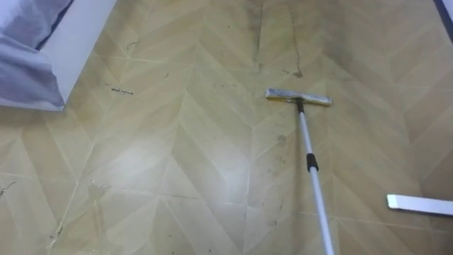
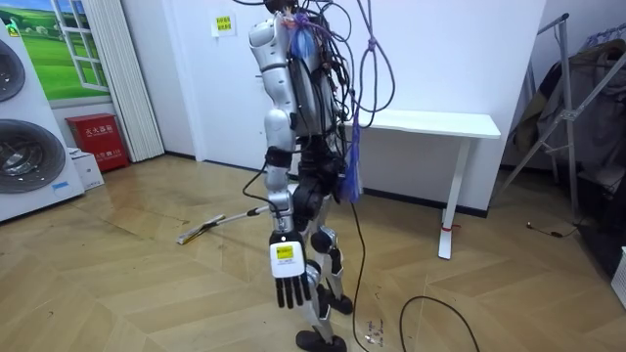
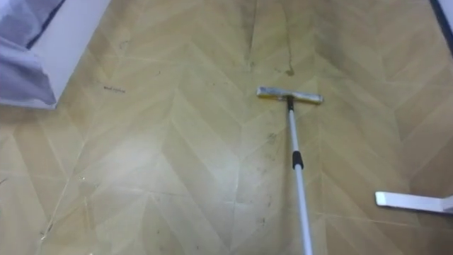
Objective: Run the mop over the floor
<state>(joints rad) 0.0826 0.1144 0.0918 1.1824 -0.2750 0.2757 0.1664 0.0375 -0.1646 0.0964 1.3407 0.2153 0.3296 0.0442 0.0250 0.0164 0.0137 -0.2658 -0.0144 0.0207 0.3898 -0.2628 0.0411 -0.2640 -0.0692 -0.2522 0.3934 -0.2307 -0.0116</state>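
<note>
Ahead of the robot and slightly to its right, the mop lies with its flat head [image 1: 298, 98] pressed on the wooden floor [image 1: 177, 156]. Its white pole [image 1: 307, 145] runs from the head back toward the robot's lower right, passing a black collar [image 1: 312, 163] on the way. The long axis therefore points almost straight away from the robot, leaning a little leftward at the far end, while the head sits crosswise to it. In the room view the pole slants up from the head [image 2: 186, 237] to the robot's waist, where its near end passes behind the forearm closest to the camera. By the way the body faces, that forearm belongs to the left arm. The left robot hand [image 2: 288, 269] hangs at the robot's side with fingers straight, holding nothing and well apart from the pole. The pole enters the eye views from the right, so I judge the right robot hand to be the one carrying it, though its grip cannot be told from these views. Dark smudges [image 1: 283, 42] mark the boards just beyond the head, in line with the pole, so a push along that axis would likely reach them. The white foot [image 1: 419, 205] of the worktop [image 2: 430, 123] lies near the pole's right side, and a wide sweep to the right may catch it.
</note>
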